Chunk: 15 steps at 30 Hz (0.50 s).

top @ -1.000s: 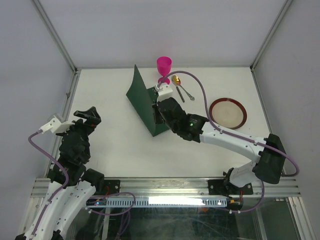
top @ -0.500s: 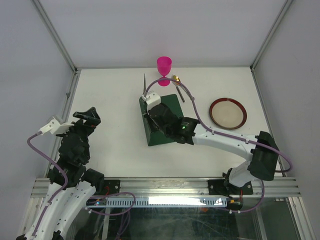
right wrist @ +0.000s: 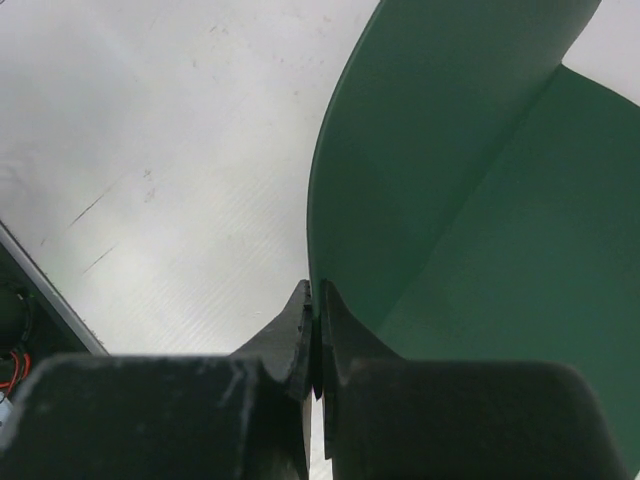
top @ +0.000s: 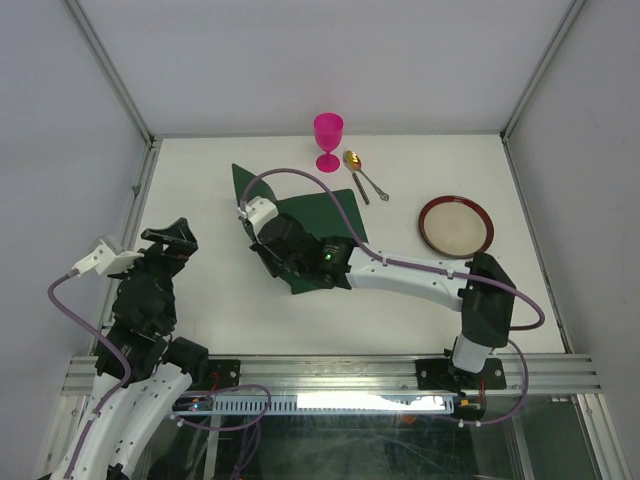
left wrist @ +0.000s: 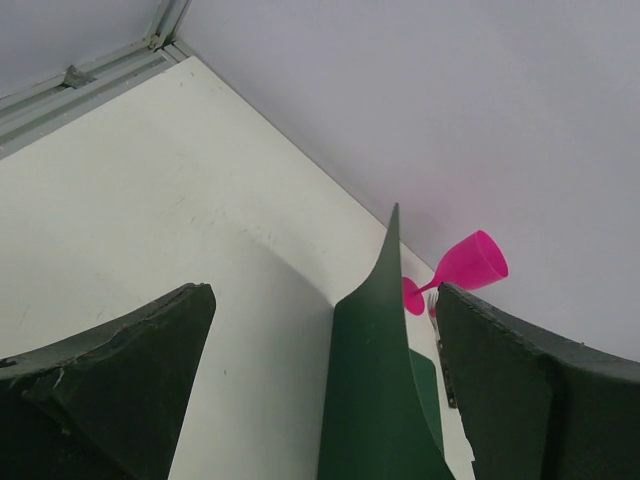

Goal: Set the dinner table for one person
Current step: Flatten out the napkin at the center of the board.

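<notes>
Clamping the raised edge of the placemat (right wrist: 450, 180), the right gripper (right wrist: 315, 320) is holding it up to spread flat on the table (top: 200, 180), while the left gripper (top: 172, 238) is hovering, jaws apart.

I work inside a booth of plain pale grey walls: a back wall (top: 330, 60), a left wall (top: 50, 150) and a right wall (top: 600, 140), joined by aluminium posts (top: 110, 70) at the far corners. The white matte tabletop (top: 210, 170) spans between them, evenly lit, with an aluminium rail (top: 330, 372) along its near edge
</notes>
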Available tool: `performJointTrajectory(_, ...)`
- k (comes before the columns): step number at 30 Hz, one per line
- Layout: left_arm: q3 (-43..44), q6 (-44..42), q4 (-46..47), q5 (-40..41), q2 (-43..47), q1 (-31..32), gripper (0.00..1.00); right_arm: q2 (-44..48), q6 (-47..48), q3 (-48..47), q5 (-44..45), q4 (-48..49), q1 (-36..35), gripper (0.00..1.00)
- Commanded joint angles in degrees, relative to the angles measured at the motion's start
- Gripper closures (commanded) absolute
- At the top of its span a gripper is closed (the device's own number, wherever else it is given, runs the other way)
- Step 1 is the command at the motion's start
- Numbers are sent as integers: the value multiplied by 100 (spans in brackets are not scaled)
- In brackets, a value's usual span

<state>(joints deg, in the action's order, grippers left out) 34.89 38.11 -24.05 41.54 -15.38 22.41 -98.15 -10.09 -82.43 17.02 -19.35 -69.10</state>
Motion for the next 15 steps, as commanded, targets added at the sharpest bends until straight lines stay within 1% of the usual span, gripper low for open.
performJointTrajectory(1,302,-143,-88,75,73,-21,1,-223,82,-396,-319,19,-115,100)
performJointTrajectory(5,425,-153,-236,123,114,-24,1,-578,53,-668,-549,-43,-163,100)
performJointTrajectory(8,494,-183,-291,190,210,-26,1,-822,24,-843,-552,-110,-211,99)
performJointTrajectory(9,515,-202,-311,210,232,-22,1,-887,5,-898,-544,-139,-224,88)
performJointTrajectory(11,552,-238,-340,238,268,-26,1,-971,-6,-971,-517,-186,-241,60)
performJointTrajectory(12,570,-234,-371,260,276,-27,1,-1004,-16,-998,-471,-209,-253,55)
performJointTrajectory(15,595,-242,-422,281,288,-25,1,-982,-40,-1041,-132,-285,-262,51)
